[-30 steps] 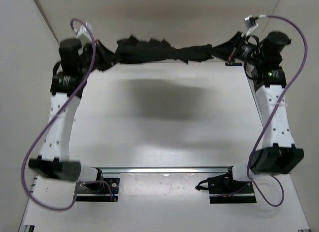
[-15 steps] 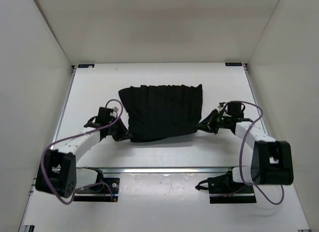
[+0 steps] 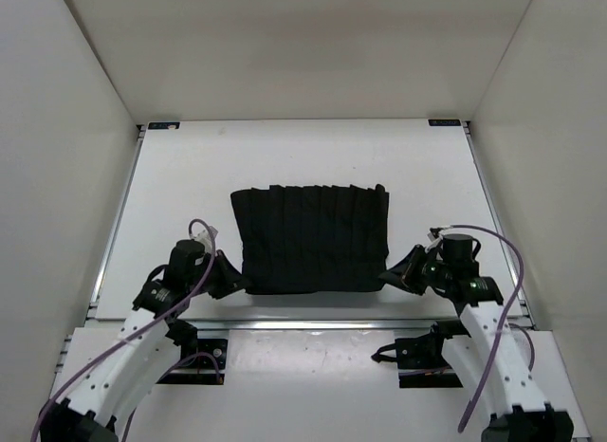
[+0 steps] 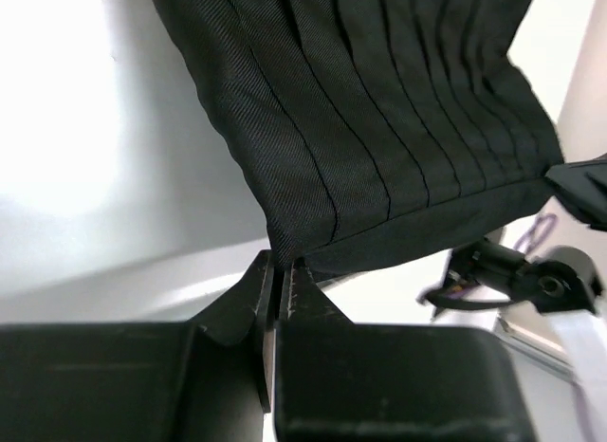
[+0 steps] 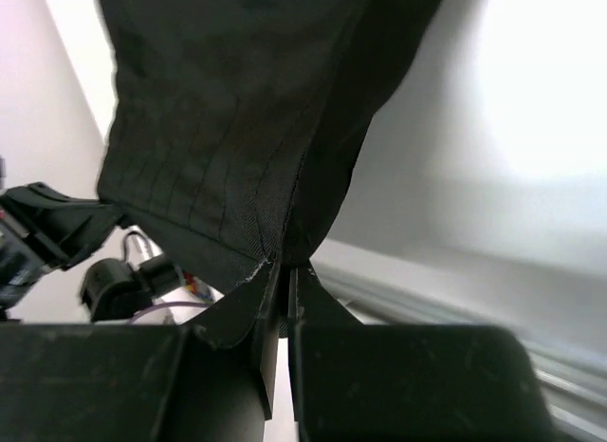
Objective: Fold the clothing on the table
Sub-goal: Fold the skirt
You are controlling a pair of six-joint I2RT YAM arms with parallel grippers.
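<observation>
Both arms are working the near corners here. The left gripper [image 4: 282, 268] is clamping shut on the near-left corner of the clothing [image 4: 379, 110], and the right gripper [image 5: 282, 268] is pinching the near-right corner the same way, jaws squeezed down to just the fabric.

The clothing is lying flat with its pleats running near to far. It's sitting mid-table, with the near hem close to the near edge.

I'm guessing the fold is starting now. The trick is lifting both corners at matching height and pace, then carrying them toward the far hem so nothing's bunching or skewing.

The table [image 3: 285, 157] is looking white and smooth, so fabric may be sliding easily. Plain white walls [image 3: 285, 53] are boxing it in on three sides.
</observation>
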